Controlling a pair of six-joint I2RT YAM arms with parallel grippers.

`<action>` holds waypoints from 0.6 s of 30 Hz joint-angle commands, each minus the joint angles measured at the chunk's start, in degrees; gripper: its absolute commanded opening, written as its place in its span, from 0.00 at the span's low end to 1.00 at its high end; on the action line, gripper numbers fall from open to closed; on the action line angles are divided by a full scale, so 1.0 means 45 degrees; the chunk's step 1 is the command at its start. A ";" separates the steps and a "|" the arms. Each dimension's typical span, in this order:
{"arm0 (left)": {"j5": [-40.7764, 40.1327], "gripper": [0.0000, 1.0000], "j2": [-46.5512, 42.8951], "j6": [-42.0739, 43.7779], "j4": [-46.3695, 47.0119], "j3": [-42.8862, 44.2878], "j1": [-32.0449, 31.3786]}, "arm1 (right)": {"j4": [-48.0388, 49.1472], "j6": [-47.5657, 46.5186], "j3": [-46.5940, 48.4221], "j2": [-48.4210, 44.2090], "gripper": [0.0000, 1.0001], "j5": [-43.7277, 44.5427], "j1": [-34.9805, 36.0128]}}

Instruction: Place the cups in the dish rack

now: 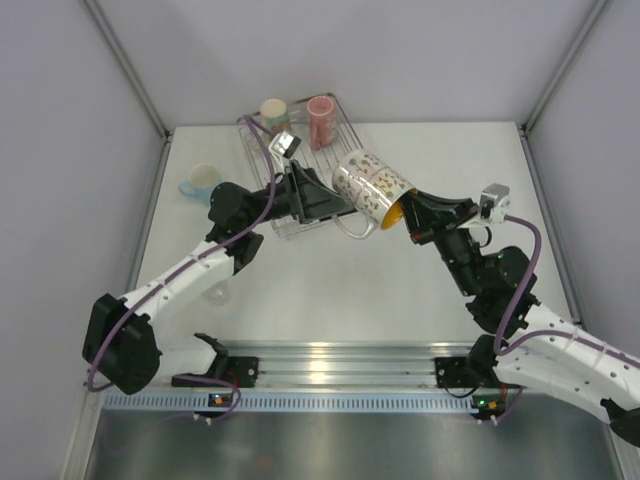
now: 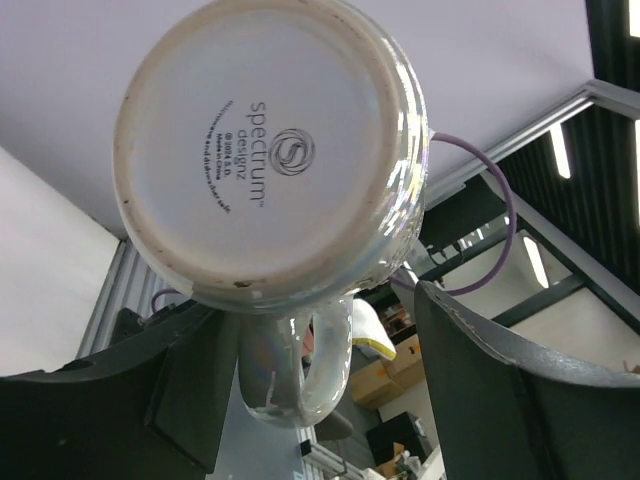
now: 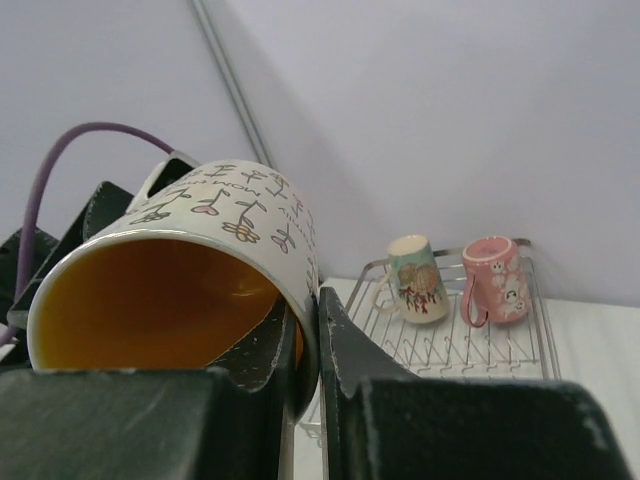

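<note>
Top external view, where we lose the near half of the rack [image 1: 343,132] under the left arm's wrist. The left gripper [image 1: 333,205] reads there only as a dark wedge, its fingertips impossible to separate. From the left wrist we get just the base and handle of the mug [image 2: 270,150]. Its rim and patterned side are out of sight, and both fingers run off the bottom edge. From the right wrist the mug's orange mouth fills the left of the picture, its lower rim is cut off by the fingers, and little shows of the left arm behind it.

Seen from above, the mug hangs on its side above the table [image 1: 330,290], by the rack's right edge. Its mouth faces the right arm and its base the left. The right gripper [image 1: 405,216] is clamped on the rim, one finger inside against the orange lining and one outside. The left gripper stands open just beyond the base, fingers spread either side of the handle. Whether either finger touches the mug, we cannot tell.

A cream cup [image 1: 274,112] and a pink cup [image 1: 321,120] stand at the rack's far end, well apart from both grippers. A blue cup [image 1: 203,182] sits on the table left of the rack.
</note>
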 commanded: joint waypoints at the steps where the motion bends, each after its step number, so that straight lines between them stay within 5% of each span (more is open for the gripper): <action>1: 0.0273 0.73 0.0505 -0.2229 0.4664 -0.0060 -0.0255 | 0.3196 0.1012 0.0050 -0.0429 0.00 -0.0655 -0.0059; 4: 0.0566 0.65 0.0974 -0.2545 0.5195 -0.0020 -0.0607 | 0.3429 0.1013 -0.0047 -0.0331 0.00 -0.0577 -0.0059; 12: 0.0879 0.63 0.1112 -0.1978 0.5195 -0.0157 -0.1466 | 0.3645 0.1013 -0.0028 0.0020 0.00 -0.0577 -0.0234; 18: 0.1308 0.48 0.1131 -0.2095 0.5195 0.0096 -0.1584 | 0.3782 0.1169 -0.0321 0.0079 0.00 -0.0519 -0.0312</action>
